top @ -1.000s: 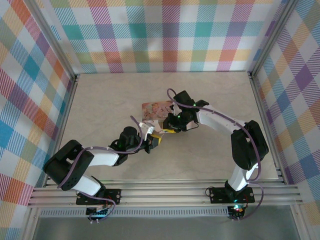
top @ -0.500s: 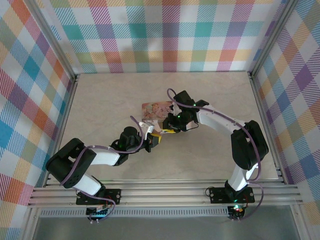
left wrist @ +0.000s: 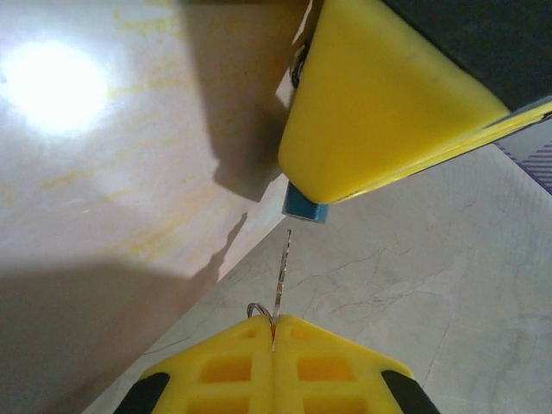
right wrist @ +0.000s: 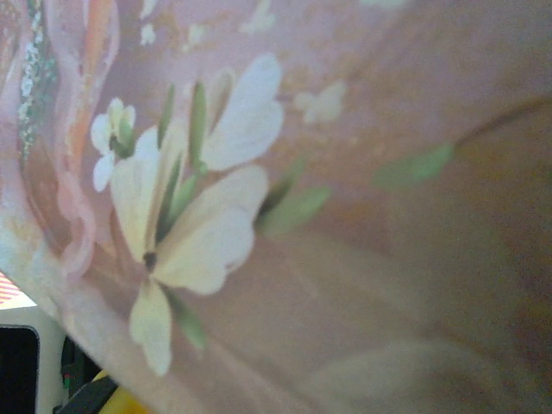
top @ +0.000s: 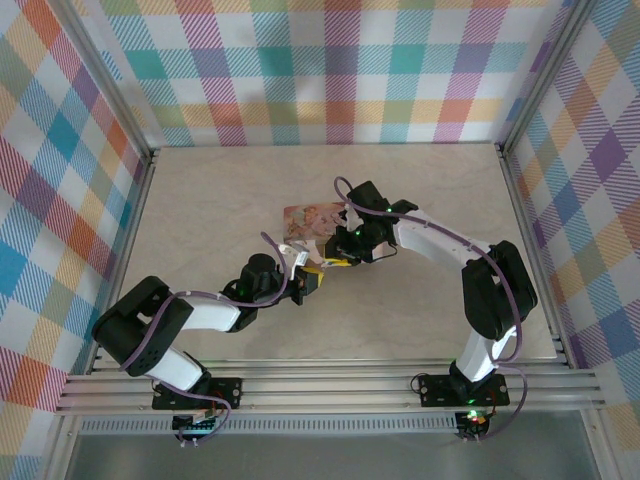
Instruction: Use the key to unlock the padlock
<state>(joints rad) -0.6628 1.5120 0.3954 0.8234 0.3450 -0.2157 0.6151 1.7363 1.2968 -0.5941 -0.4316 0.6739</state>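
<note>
Padlock (left wrist: 304,203) and key (left wrist: 280,278) unmoved — left hand (left wrist: 272,332) stays clamped.

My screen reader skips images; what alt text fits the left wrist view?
The left gripper's shut yellow jaws pinch a thin key, its tip aimed up at a small teal padlock poking from under another yellow finger, over a pale marbled table.

A pink flower-printed tin (top: 308,220) is held above the marbled table (top: 200,200) between plaid walls (top: 330,70).
</note>
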